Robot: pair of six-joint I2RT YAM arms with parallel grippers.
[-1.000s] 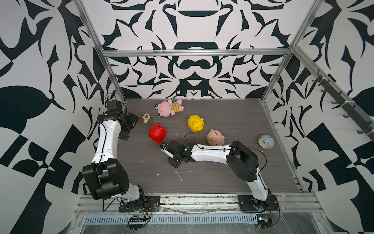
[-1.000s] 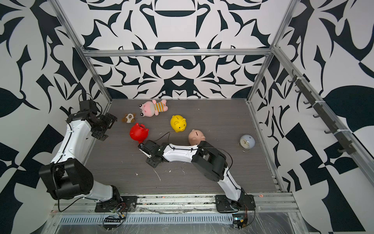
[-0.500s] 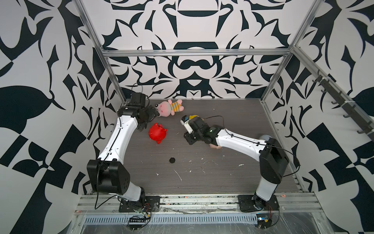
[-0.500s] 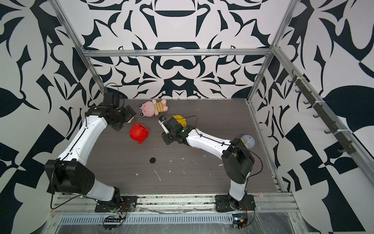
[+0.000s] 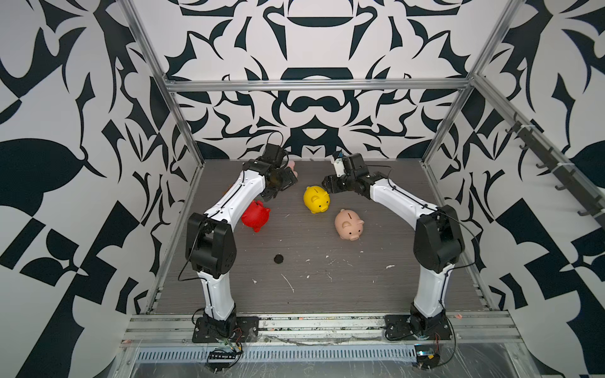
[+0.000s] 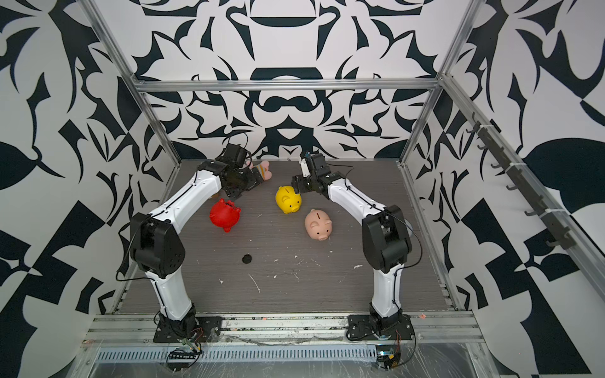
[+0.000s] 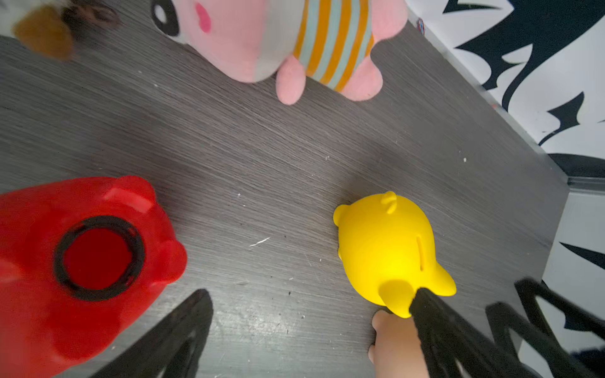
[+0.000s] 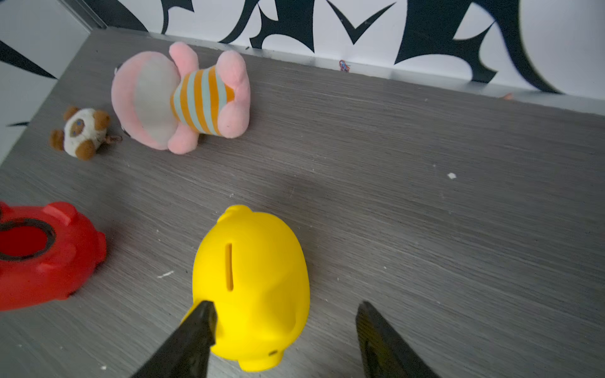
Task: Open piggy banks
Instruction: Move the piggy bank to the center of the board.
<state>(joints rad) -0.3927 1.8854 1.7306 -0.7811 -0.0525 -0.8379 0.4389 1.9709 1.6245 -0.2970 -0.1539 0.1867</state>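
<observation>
Right gripper (image 8: 284,309): jaws spread wide, holding nothing, poised just above the head end of yellow pig (image 8: 252,278). One finger (image 8: 196,330) overlaps its flank; contact not discernible. Probably opened this far to take the round body.

Left gripper (image 7: 311,294): also fully spread and empty, hanging on the far-left side of yellow pig (image 5: 316,199), likely ready to steady it or work its plug.

Yellow pig: upright on table (image 5: 376,288), slot up, so belly faces down; probably needs tipping over before opening.

Peach pig (image 5: 348,224): just near-right of yellow pig, likewise upright and seemingly unopened.

Red pig (image 5: 257,216): left of yellow pig, apart from it, rolled belly-up.

Plug (image 5: 279,259): loose on table, well to the near side of yellow pig; by appearance, taken from red pig.

Both wrist views: show red pig (image 7: 91,255) with its belly hole open, black ring around a red hollow.

Both top views alone: show the loose plug (image 6: 246,259) and peach pig (image 6: 318,224) whole.

Right wrist view alone: shows striped plush (image 8: 183,98) and small plush (image 8: 82,131) whole, beyond yellow pig; largely masked by the left arm from above.
</observation>
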